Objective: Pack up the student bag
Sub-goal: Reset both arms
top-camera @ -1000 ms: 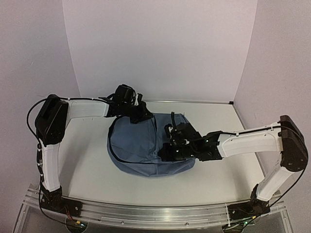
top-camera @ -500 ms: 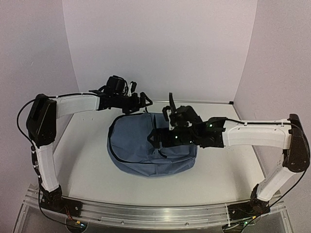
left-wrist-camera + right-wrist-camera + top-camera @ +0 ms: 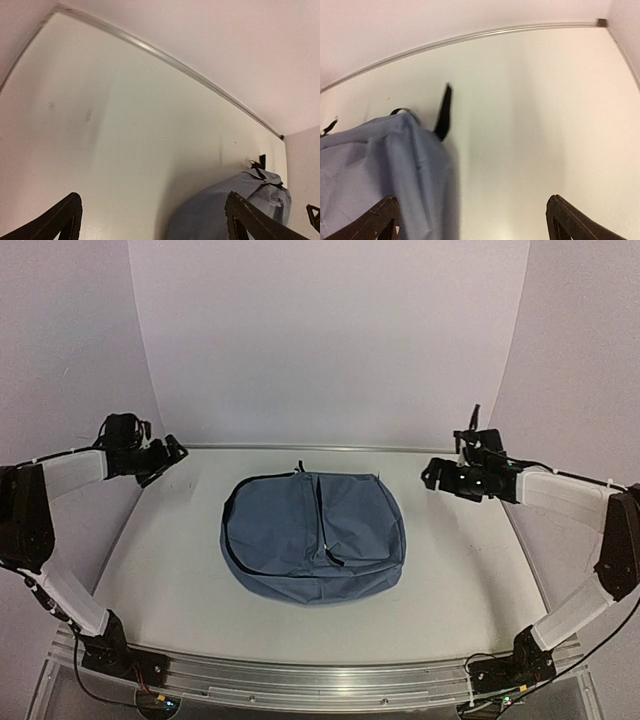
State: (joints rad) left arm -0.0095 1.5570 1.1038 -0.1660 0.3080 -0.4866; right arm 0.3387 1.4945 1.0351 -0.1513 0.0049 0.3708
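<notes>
Soft, even light with a lilac cast falls from overhead, leaving only faint shadows beside the student bag (image 3: pixel 300 550) on the pale table (image 3: pixel 460 570), though the right wrist view smears a dark strap (image 3: pixel 443 112) and both wrist views bow straight edges.

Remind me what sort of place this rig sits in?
Looks like a lab test cell, not a home: white table boxed in by plain walls, left arm and right arm bolted to an aluminium rail, the student bag laid flat as a prop.

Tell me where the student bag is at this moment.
In the top view, the student bag lies centred between the left hand and right hand, touching neither.
</notes>
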